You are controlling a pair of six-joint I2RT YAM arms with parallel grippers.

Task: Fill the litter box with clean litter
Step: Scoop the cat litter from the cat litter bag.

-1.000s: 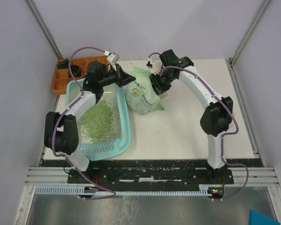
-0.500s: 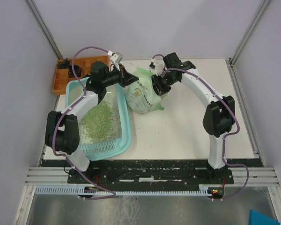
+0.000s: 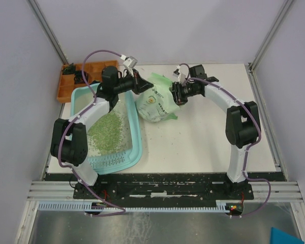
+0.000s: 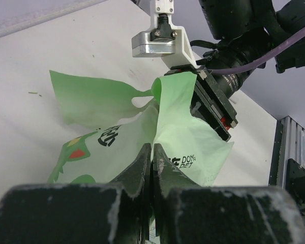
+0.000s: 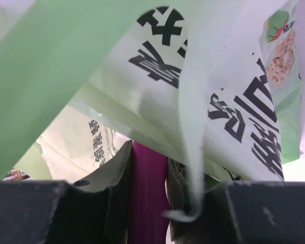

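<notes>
Grey partition walls close in a white desk (image 3: 208, 137), with both arms reaching to its far half. The litter box (image 3: 138, 133) lies flat on the left side of the desk, its long side running away from the arm bases and its perforated strip at the near short end. The clean litter (image 3: 108, 133) forms a loose green heap over the near and middle part of the box floor; the far part shows bare pale grey. An orange compartment tray (image 3: 66, 89) sits just beyond the box's far left corner.

Just right of the box, a pale green printed bag (image 3: 156, 104) slumps on the desk, held between the two arms. The left end effector (image 3: 141, 86) reaches over the far right corner of the box, and its fingers are pressed together on the bag's upper left edge; the left wrist view shows the film nipped between them. The right end effector (image 3: 174, 94) meets the bag's upper right edge. In the right wrist view a magenta strip (image 5: 148, 203) fills the gap between its fingers, clamped there, while the bag's film drapes across them. Whether that film is pinched too cannot be told.
</notes>
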